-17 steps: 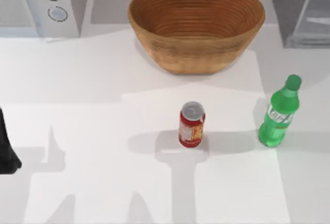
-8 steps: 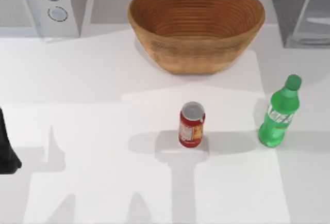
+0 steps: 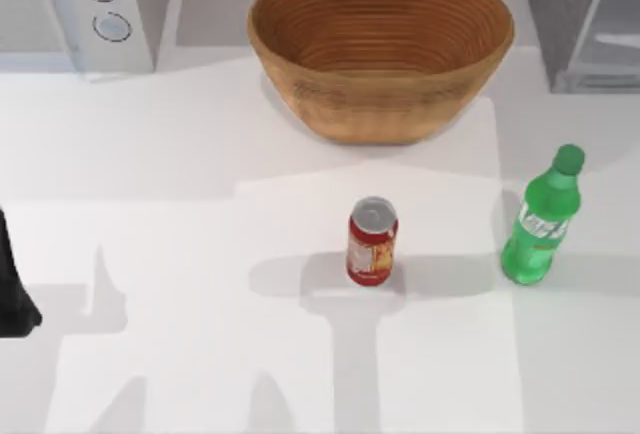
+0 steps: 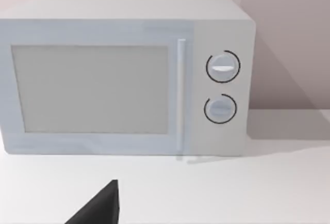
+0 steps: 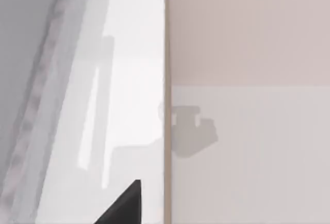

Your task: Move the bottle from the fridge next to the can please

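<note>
Left gripper (image 3: 15,294) grip state indiscernible; one bottle (image 3: 538,222), one can (image 3: 371,241).

Green bottle (image 3: 538,226) upright right of can (image 3: 372,242)

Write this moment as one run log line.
bottle: upright on table, right of can, apart | fridge: back right | left arm: parked, left edge

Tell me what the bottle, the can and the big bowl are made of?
The bottle looks like see-through green plastic, since light glows through it. The can seems to be metal: its top is shiny silver, its side painted red. The bowl looks woven, maybe wicker, with brown coiled ridges.
</note>
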Robot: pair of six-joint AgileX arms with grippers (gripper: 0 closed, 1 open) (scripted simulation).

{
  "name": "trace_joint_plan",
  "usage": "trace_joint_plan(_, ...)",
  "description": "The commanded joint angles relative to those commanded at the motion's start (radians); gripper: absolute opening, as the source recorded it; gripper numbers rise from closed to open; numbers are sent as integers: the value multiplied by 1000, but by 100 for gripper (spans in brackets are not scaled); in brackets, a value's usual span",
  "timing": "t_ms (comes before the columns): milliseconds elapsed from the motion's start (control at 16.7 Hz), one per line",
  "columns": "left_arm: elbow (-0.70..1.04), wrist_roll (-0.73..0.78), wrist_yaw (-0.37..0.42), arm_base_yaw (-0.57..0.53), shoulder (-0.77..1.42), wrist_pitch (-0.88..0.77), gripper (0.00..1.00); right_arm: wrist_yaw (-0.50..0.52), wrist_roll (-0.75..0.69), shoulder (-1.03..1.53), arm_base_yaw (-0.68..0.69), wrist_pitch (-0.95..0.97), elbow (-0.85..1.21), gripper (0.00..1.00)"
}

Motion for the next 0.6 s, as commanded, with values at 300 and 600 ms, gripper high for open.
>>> trace_joint_plan(300,0,0,0,0,0,0,100,46,307,-6,211,287,-6,100)
trace_joint_plan(600,0,0,0,0,0,0,100,57,366,-8,260,344,-7,100)
